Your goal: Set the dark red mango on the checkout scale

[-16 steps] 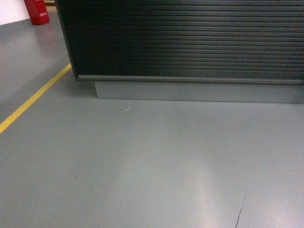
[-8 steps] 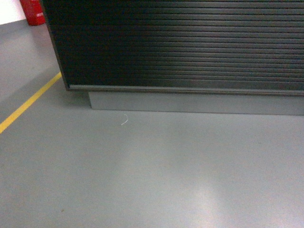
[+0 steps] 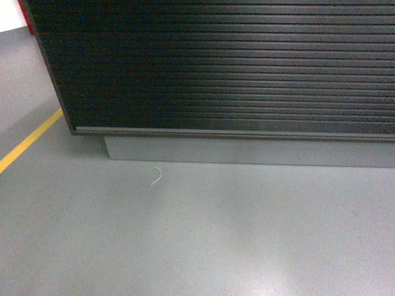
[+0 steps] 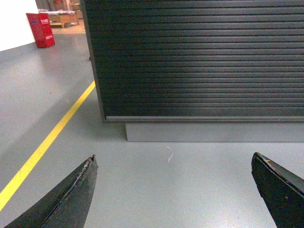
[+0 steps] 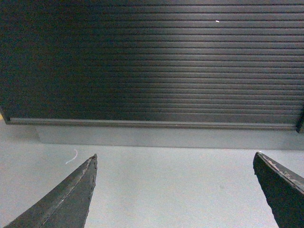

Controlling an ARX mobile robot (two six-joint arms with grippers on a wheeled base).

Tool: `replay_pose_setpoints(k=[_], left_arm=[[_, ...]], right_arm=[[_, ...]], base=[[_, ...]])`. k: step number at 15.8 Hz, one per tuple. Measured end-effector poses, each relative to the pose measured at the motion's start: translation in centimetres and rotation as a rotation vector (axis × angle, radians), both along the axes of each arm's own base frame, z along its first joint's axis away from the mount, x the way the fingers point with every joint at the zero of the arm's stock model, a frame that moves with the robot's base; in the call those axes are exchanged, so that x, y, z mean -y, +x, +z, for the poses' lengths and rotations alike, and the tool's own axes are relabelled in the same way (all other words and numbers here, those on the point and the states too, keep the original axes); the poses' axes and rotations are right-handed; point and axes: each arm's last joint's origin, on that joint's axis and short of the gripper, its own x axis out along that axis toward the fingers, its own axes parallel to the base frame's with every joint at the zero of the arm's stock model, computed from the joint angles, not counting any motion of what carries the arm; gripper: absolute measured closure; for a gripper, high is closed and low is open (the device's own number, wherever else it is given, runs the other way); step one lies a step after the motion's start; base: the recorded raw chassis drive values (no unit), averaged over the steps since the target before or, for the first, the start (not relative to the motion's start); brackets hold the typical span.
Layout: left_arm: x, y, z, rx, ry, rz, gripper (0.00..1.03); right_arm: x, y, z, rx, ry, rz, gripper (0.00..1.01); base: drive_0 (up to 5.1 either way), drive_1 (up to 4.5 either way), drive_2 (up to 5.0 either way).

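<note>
The checkout (image 3: pixel 234 68) fills the upper part of the head view: a dark counter with a horizontally ribbed front and a grey base (image 3: pixel 247 151). The same counter front (image 4: pixel 199 61) shows in the left wrist view, and the ribbed panel (image 5: pixel 152 61) spans the right wrist view. My left gripper (image 4: pixel 173 159) is open above bare grey floor, nothing between its fingers. My right gripper (image 5: pixel 175 159) is open too, also holding nothing. The dark red mango and the scale are out of view. Neither gripper shows in the head view.
A yellow floor line (image 4: pixel 47 142) runs along the left of the counter, also seen as a yellow line (image 3: pixel 28 143) in the head view. A red bin (image 4: pixel 40 29) stands far back left. A small white thread (image 3: pixel 156 177) lies on the floor before the base.
The counter has grown larger and shifted down and left in the head view, so I have come closer. The red object at top left has nearly left the frame.
</note>
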Motion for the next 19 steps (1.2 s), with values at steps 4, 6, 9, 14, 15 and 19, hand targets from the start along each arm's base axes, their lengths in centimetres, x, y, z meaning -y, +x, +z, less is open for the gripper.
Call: replay_pose_setpoints(k=[4, 6, 9, 14, 15, 19], left_arm=[[0.00, 0.00, 0.00, 0.000, 0.000, 0.001, 0.05], [0.00, 0.00, -0.02, -0.002, 0.000, 0.001, 0.05], [-0.01, 0.00, -0.02, -0.002, 0.000, 0.002, 0.05], [0.00, 0.00, 0.01, 0.001, 0.000, 0.000, 0.05], [0.00, 0.00, -0.04, -0.004, 0.000, 0.001, 0.05], [0.00, 0.00, 0.01, 0.001, 0.000, 0.000, 0.05]], right_arm=[[0.00, 0.00, 0.00, 0.000, 0.000, 0.000, 0.03], [0.00, 0.00, 0.03, 0.003, 0.000, -0.001, 0.03], [0.00, 0.00, 0.06, 0.006, 0.000, 0.000, 0.03], [0.00, 0.00, 0.03, 0.003, 0.000, 0.000, 0.03], [0.00, 0.00, 0.02, 0.002, 0.000, 0.000, 0.03], [0.00, 0.00, 0.02, 0.002, 0.000, -0.001, 0.03]], base=[[0.0, 4.30, -4.3], [0.0, 4.31, -4.3], [0.0, 4.33, -4.3], [-0.1, 4.23, -4.4], [-0.1, 4.18, -4.4], [-0.1, 4.22, -4.4]])
